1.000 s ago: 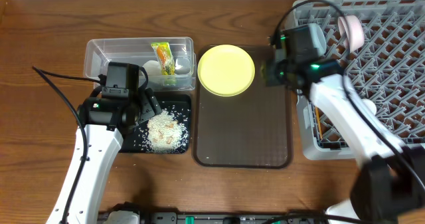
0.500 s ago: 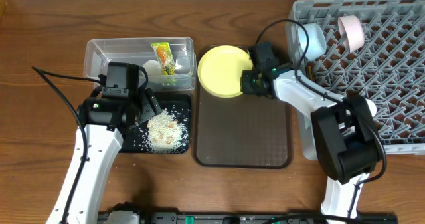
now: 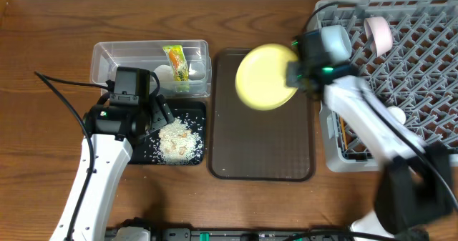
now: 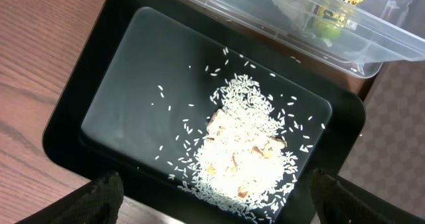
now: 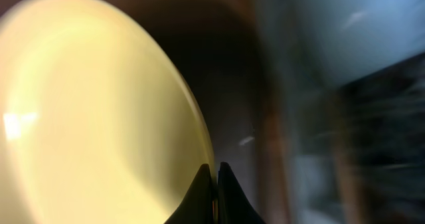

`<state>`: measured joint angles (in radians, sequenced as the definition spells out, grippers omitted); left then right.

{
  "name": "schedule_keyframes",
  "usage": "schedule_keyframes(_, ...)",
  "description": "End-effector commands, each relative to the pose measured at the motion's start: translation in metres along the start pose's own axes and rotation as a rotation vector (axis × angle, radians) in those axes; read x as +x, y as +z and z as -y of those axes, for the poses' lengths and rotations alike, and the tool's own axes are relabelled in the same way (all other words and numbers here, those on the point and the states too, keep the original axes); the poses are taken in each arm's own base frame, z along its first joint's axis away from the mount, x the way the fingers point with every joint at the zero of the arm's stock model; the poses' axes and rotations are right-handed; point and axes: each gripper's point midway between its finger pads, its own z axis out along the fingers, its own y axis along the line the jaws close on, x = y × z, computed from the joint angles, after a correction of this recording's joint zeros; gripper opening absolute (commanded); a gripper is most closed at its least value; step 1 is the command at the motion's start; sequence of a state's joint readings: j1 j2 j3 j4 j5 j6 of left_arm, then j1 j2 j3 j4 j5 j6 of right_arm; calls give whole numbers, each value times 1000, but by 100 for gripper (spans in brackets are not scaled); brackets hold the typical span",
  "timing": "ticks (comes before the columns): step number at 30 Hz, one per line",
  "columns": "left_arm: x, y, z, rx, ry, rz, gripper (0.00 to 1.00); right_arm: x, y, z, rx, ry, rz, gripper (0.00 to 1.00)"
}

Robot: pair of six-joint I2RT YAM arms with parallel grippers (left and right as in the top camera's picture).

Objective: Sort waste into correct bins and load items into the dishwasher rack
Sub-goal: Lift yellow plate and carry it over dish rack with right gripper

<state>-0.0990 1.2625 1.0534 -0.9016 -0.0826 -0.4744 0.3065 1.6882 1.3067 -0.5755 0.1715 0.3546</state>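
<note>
Overhead: the right tool (image 3: 292,74) pinches the rim of the yellow plate (image 3: 266,76), blurred above the brown tray (image 3: 261,148), near the dishwasher rack (image 3: 422,84). Left wrist: the left tool (image 4: 219,201), fingers spread, hangs over rice scraps (image 4: 242,154) in the black tray (image 4: 126,84). Right wrist: fingertips grip the plate's edge.

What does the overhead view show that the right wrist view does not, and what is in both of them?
Only the overhead view shows the clear tub with the wrapper and the black tray with rice. Only the right wrist view shows up close how the right pincer is shut on the rim of the yellow plate. Both show this plate, the brown tray and the grey rack, though the wrist view is blurred.
</note>
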Motion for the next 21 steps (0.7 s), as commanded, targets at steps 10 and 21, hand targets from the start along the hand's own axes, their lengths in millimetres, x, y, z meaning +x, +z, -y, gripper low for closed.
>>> schedule_keyframes(10, -1, 1, -4, -18, -7, 2, 92, -80, -135, 191, 684, -305, 225, 1)
schedule_keyframes(21, -1, 1, -4, -19, -6, 2, 92, -47, -120, 224, 828, -245, 55, 1)
